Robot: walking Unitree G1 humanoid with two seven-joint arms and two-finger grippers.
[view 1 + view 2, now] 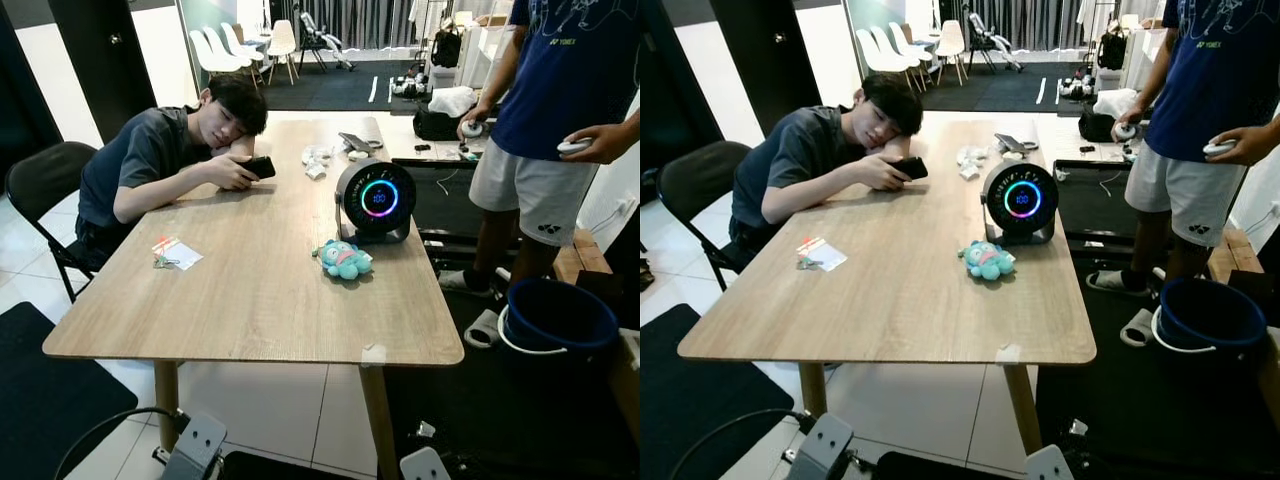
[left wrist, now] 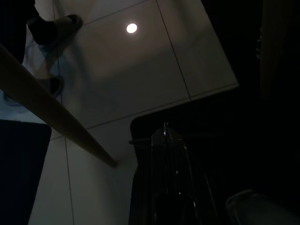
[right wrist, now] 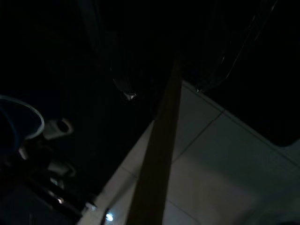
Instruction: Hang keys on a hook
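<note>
Blue bucket (image 1: 557, 318) stands on the dark mat (image 1: 520, 400) at the robot's right, past the table's right edge; what it holds cannot be made out, its inside being dark. A white handle shows along its near side.

Pale wood table (image 1: 250, 310) spreads ahead. The keys (image 1: 163, 261) lie on it near the left edge, half under a white tag (image 1: 178, 252) with a red and green mark. They sit flat on the wood, well apart from everything else on the table. A teal plush toy (image 1: 343, 259) lies toward the right side, just in front of a round black device (image 1: 375, 201) with a glowing ring on its face. Some crumpled white bits (image 1: 316, 160) lie further back.

A person sits at the left in a black chair (image 1: 45, 190), head down on one arm on the table, with a phone (image 1: 259, 167) in hand. Another person in a blue shirt and grey shorts stands at the right, beside the table, with a white controller (image 1: 574, 147) in each hand.

Both arms hang low below the table edge, well apart from the keys. The left gripper (image 2: 171, 178) shows dimly in the left wrist view over floor tiles (image 2: 140, 79), beside a table leg (image 2: 51, 110); its fingers look close together, but I cannot tell for sure. The right gripper (image 3: 159, 79) is too dark in the right wrist view to tell whether it is released or clenched; another table leg (image 3: 157, 154) crosses that view.
</note>
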